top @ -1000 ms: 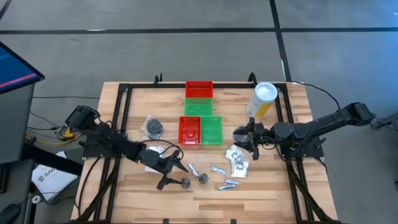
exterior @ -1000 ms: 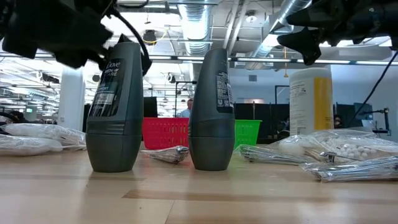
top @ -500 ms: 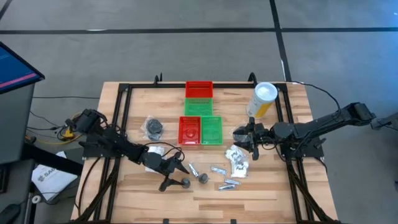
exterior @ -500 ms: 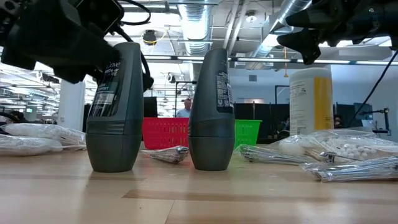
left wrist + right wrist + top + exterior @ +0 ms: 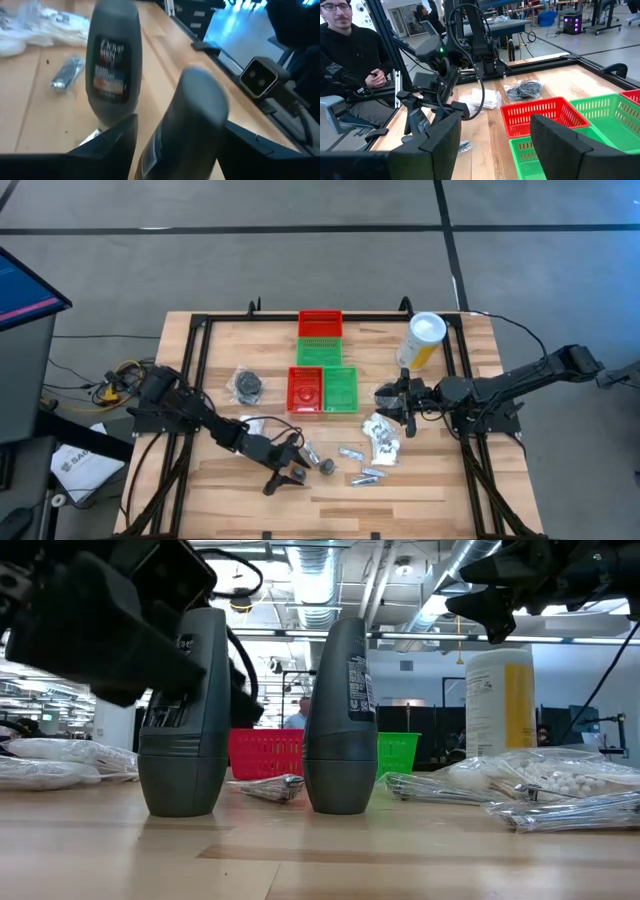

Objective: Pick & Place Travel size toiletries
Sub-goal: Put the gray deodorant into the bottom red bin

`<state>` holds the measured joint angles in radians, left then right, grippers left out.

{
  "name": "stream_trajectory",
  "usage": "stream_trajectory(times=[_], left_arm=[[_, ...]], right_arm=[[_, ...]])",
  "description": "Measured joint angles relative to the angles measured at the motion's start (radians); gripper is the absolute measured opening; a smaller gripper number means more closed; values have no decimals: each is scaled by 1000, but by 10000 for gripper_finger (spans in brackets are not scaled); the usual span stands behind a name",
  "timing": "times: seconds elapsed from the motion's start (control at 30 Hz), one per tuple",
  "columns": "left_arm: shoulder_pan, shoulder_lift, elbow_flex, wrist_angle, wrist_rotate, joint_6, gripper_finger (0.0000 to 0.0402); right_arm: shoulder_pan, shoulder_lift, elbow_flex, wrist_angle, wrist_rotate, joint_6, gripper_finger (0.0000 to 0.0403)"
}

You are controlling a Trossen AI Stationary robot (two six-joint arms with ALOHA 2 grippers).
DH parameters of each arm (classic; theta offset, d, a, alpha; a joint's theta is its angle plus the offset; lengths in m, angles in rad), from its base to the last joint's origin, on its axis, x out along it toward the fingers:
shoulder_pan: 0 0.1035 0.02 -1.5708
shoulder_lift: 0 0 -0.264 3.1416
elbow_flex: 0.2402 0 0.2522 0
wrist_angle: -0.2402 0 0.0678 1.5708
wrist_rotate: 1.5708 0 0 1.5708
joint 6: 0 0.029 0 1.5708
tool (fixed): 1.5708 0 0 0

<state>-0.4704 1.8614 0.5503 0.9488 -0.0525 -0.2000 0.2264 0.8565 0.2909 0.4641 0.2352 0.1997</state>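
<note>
Since a second ago the left gripper (image 5: 290,471) has come down near the front edge of the bench, and its fingers (image 5: 112,137) now stand spread on either side of the nearer dark grey bottle (image 5: 187,125), with a gap still showing on each side (no squeeze to be seen). That bottle (image 5: 183,710) stands upright near the front edge, left of centre, with a second dark grey bottle (image 5: 341,715) upright just beside it. Silvery tubes (image 5: 352,452) lie a little farther along the front half, and white crinkly sachets (image 5: 382,436) sit right of them. Near the left side lies a dark bundle (image 5: 247,385).

Above the sachets the right gripper (image 5: 395,406) has not moved, hovering just right of the red and green trays (image 5: 322,389), its fingers (image 5: 440,145) held wide apart. At the back right corner stands the yellow canister (image 5: 423,340).
</note>
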Motion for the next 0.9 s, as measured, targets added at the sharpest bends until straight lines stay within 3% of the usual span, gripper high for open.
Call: stream_trajectory(times=[0.3, 0.57, 0.77, 0.9], left_arm=[[1, 6, 0, 2, 19, -29, 165], [0, -6, -2, -5, 29, -51, 161], [24, -127, -16, -28, 8, -22, 160], [62, -274, -33, -168, -124, 31, 159]], right_arm=[[0, 0, 0, -3, 0, 0, 225], [0, 0, 0, -3, 0, 0, 225], [0, 0, 0, -5, 0, 0, 225], [0, 0, 0, -5, 0, 0, 225]])
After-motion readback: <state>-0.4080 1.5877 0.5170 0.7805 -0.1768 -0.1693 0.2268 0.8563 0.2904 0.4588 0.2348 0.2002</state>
